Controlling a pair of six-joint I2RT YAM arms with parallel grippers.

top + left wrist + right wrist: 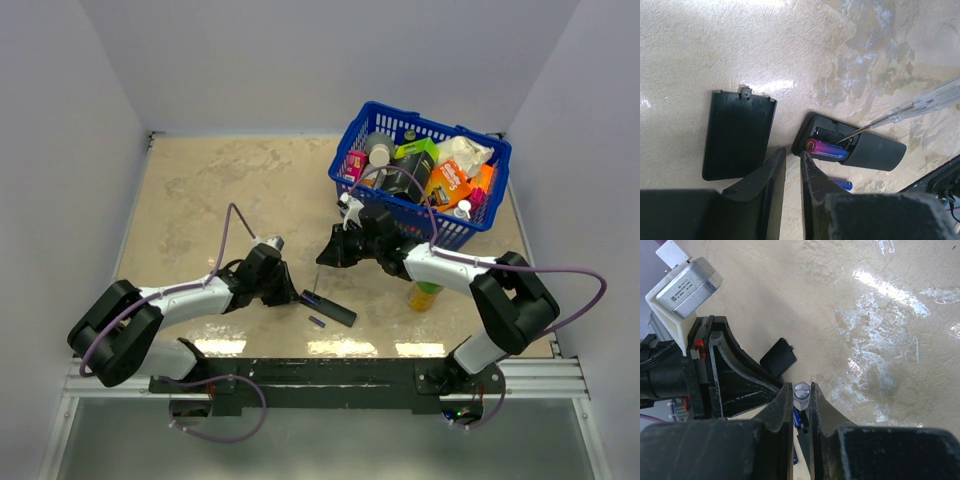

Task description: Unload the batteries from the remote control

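I am in the prying step, by my reading. The remote control (875, 150) lies on the table (790, 45) with its back open. Its cover (737, 132) lies flat, apart from it at nine o'clock in my left wrist view. One loose battery (839, 184) is already out, resting on the table at the remote's six o'clock. The seated battery (827, 149) is in the recess, so I judge the job half done.

My right pincer (800, 386) is closed tight on the handle of a clear screwdriver (927, 97). The shaft comes in from two o'clock and its tip meets the seated battery at the end deeper in the recess. I cannot tell whether the tip is under the battery or only against it.

My left pincer (792, 154) is narrow, with nothing between the fingers and bare table showing through the gap. It hovers at the remote's eight o'clock, close to the open end. I cannot tell whether a finger touches the casing.

Next I need a small, slow lever of the tip to lift that end of the battery. My left pincer should brace the remote so it does not slide or tip.
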